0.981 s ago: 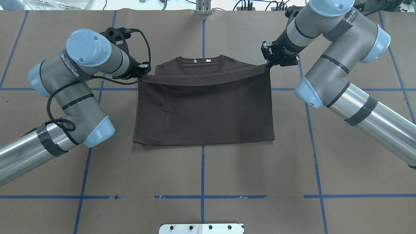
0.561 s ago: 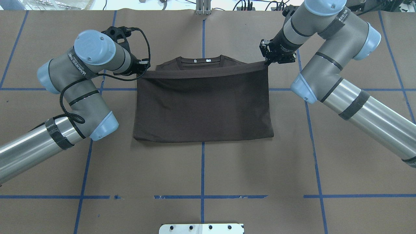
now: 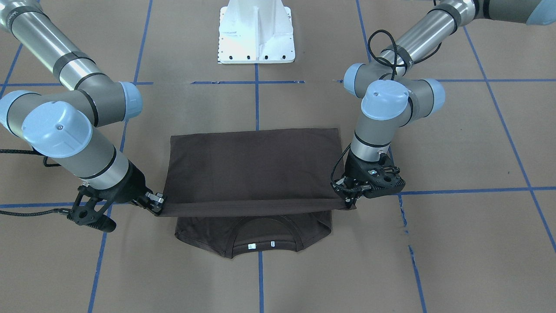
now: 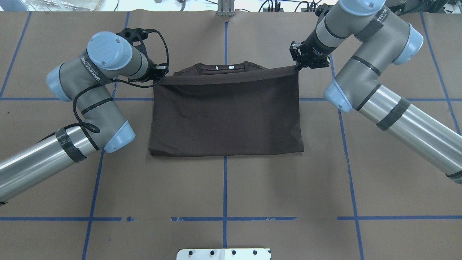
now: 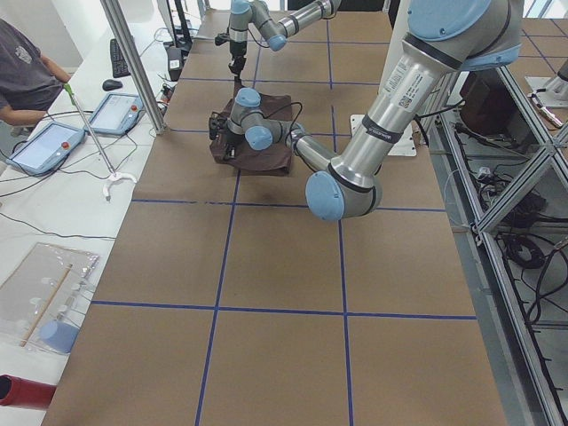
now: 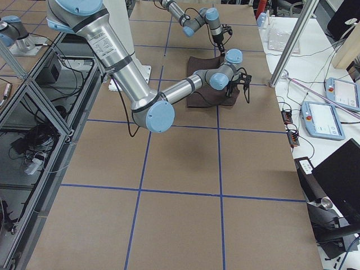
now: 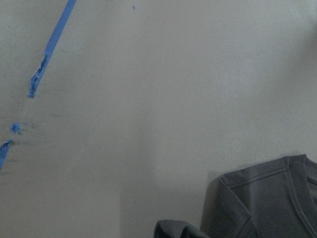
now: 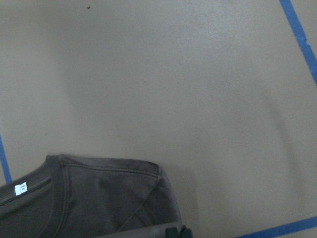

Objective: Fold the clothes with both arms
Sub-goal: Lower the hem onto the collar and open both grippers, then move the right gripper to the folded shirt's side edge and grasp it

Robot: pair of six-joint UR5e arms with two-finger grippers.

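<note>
The clothes are one dark grey-brown T-shirt [image 4: 225, 115] folded over on the table, its hem edge stretched taut just short of the collar [image 4: 223, 66]. My left gripper [image 4: 160, 77] is shut on the hem's left corner. My right gripper [image 4: 297, 68] is shut on the right corner. In the front-facing view the shirt [image 3: 254, 169] hangs between the left gripper [image 3: 347, 201] and the right gripper [image 3: 157, 206], with the collar and white tags [image 3: 260, 243] showing below the lifted edge. Each wrist view catches a shoulder: left [image 7: 267, 203], right [image 8: 99, 198].
Brown paper with blue tape lines [image 4: 225, 187] covers the table. The white pedestal base [image 3: 256, 32] stands at the robot's side. In the exterior left view a person [image 5: 27, 75] sits beyond the table edge by two tablets [image 5: 49, 146].
Both grippers have carried the hem farther from the robot, toward the collar. The sagging edge has pulled straight, and less of the collar area shows.
</note>
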